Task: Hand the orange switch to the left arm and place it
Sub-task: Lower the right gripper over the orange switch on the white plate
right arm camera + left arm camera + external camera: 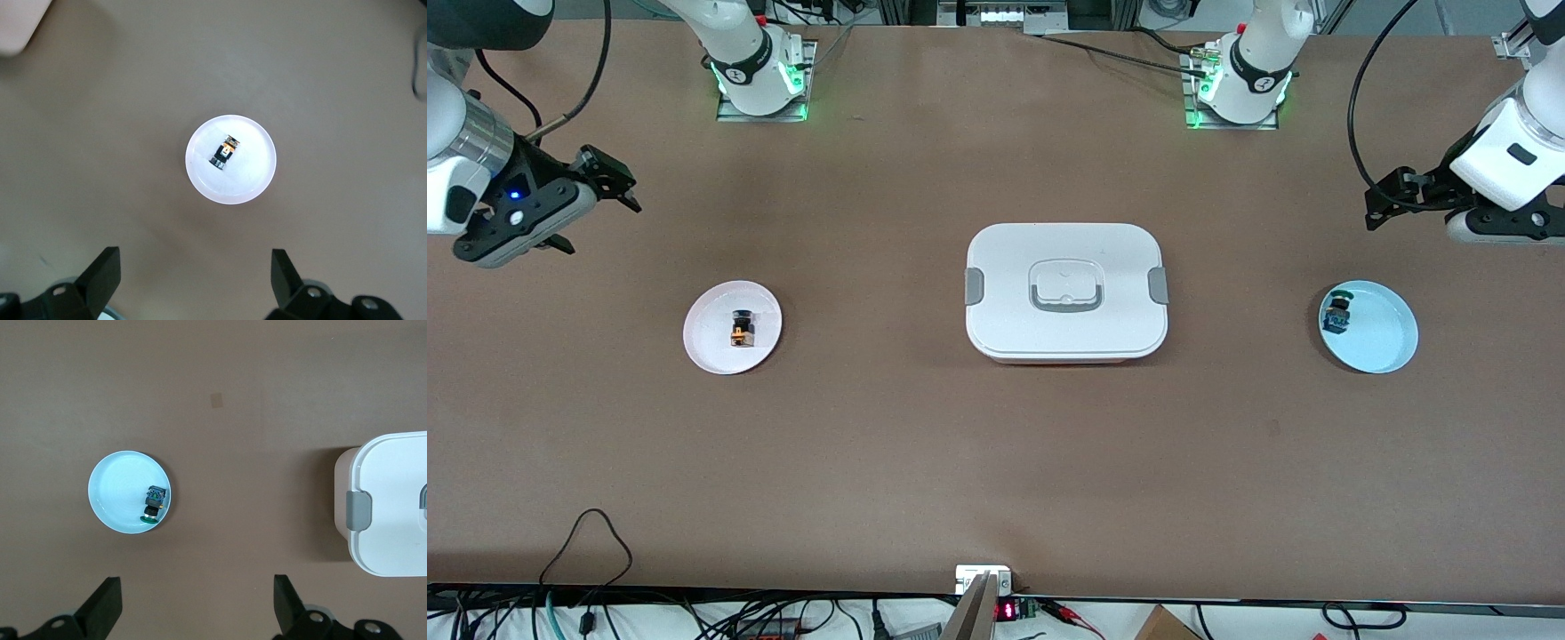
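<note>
The orange switch (pixel 741 329) lies on a pale pink plate (pixel 710 345) toward the right arm's end of the table. It also shows in the right wrist view (pixel 227 151), on the plate (pixel 252 175). My right gripper (pixel 609 182) is open and empty, up over bare table beside that plate; its open jaws show in its wrist view (pixel 195 273). The white box (pixel 1065 258) stands in the middle of the table. My left gripper (pixel 1387 200) is open and empty, up over the table at the left arm's end, and shows in its wrist view (pixel 198 600).
A light blue plate (pixel 1385 338) at the left arm's end holds a small black switch with green and blue parts (pixel 1337 311); both show in the left wrist view, plate (pixel 115 490) and switch (pixel 153 501). The box's end (pixel 393 513) shows there too.
</note>
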`<state>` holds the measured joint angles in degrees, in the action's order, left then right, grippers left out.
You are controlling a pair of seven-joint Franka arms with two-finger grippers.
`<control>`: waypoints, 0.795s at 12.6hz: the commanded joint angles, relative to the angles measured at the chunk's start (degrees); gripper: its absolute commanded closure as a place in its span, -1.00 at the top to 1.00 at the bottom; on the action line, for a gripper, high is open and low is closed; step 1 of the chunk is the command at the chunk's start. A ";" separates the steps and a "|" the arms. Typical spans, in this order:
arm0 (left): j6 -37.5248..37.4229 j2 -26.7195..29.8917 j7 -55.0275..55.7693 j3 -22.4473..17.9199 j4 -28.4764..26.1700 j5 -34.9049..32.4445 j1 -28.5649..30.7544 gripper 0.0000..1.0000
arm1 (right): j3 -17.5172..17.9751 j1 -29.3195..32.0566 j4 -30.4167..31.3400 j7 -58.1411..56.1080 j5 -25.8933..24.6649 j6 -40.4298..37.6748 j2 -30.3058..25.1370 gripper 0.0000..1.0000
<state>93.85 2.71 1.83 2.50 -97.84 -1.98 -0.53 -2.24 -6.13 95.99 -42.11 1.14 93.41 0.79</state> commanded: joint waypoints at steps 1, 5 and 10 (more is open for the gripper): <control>-0.42 0.90 -1.04 -0.39 -0.42 0.57 -0.17 1.00 | -0.04 0.33 -1.33 -20.21 -0.52 -1.21 0.53 1.00; -0.51 0.90 -1.13 -0.47 -0.42 0.48 -0.17 1.00 | 0.57 -0.28 -1.25 -41.09 -0.70 -4.18 0.53 1.00; -0.51 0.90 -1.13 -0.47 -0.42 0.48 -0.17 1.00 | 0.58 -0.19 -0.72 -44.54 -0.70 -2.98 2.18 1.00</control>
<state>93.85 2.71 1.83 2.45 -97.84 -1.98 -0.53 -1.82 -6.28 96.02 -84.59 1.14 90.56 1.15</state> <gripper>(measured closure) 0.000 0.000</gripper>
